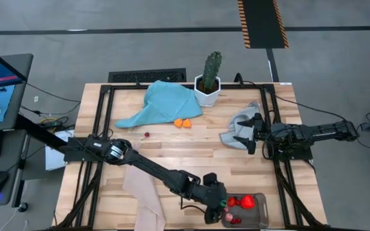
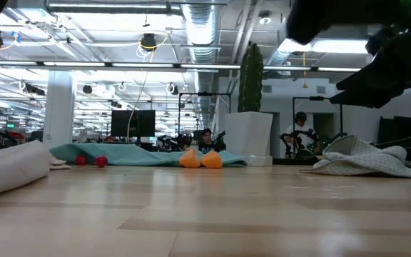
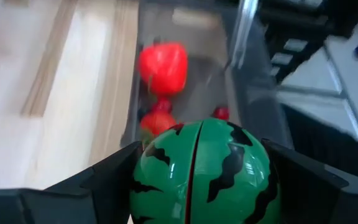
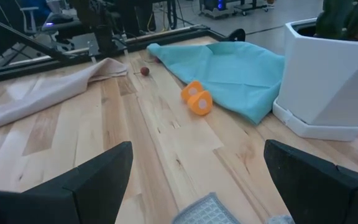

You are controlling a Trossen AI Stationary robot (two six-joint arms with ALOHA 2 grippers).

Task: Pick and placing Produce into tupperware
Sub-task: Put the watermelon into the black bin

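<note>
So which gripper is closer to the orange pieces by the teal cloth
The right gripper is nearer. It waits open at the grey rag, across bare table from the orange pieces. The left gripper is farther, at the tupperware, its fingers around the watermelon ball.

High view: straight down on the whole counter (image 1: pixel 172 154). Low view: level across its surface. Left wrist view: close above the tupperware (image 3: pixel 253 93). Right wrist and low views share the orange produce (image 4: pixel 197 99).

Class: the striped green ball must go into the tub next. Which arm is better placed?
Left. The left gripper holds the striped green ball at the tub. The right gripper, jaws open and empty, waits over the grey cloth.
</note>
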